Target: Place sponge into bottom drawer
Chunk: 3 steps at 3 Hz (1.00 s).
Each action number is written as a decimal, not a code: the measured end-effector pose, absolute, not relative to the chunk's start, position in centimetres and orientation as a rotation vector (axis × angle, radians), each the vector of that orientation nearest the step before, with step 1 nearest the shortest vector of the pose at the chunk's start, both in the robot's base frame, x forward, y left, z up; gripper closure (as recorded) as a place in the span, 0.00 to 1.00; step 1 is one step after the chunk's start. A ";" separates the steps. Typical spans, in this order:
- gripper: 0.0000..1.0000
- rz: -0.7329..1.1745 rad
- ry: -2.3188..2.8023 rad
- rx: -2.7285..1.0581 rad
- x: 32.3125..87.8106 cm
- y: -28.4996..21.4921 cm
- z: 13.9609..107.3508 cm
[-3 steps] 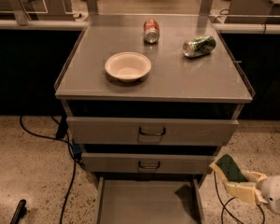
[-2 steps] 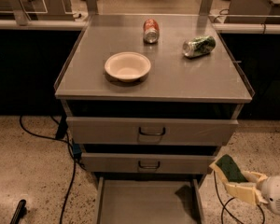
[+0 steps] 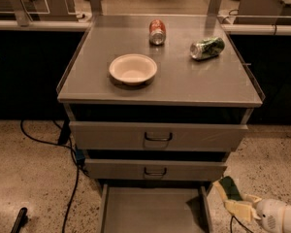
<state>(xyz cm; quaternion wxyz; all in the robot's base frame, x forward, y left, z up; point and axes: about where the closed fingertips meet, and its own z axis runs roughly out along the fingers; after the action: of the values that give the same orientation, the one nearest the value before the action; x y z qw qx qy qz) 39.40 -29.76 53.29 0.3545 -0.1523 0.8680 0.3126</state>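
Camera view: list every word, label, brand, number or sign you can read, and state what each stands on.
Red drinks can on the grey metal cabinet top: print too blurred to read.
Crushed green can, same top: print too blurred to read.
White round bowl, grey drawer fronts, open bottom drawer: no text.
Dark green and yellow sponge, held in the gripper at lower right beside that drawer: no text.

White bowl [image 3: 133, 69], red can [image 3: 157, 31] & crushed grn can [image 3: 207, 48] sit on cabinet top [image 3: 184, 86]

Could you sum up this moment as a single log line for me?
gripper: lower right, right of bottom drawer | jaws: shut on sponge | drawer: open | sponge: not yet inside
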 end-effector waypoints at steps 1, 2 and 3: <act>1.00 0.959 2.281 -0.275 39.3 -28.3 44.4; 1.00 0.959 2.281 -0.274 39.3 -28.3 44.4; 1.00 0.975 2.312 -0.202 39.1 -28.1 41.0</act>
<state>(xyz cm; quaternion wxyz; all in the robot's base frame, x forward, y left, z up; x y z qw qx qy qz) 39.06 -28.11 40.98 0.3070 -0.0764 0.8741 0.3687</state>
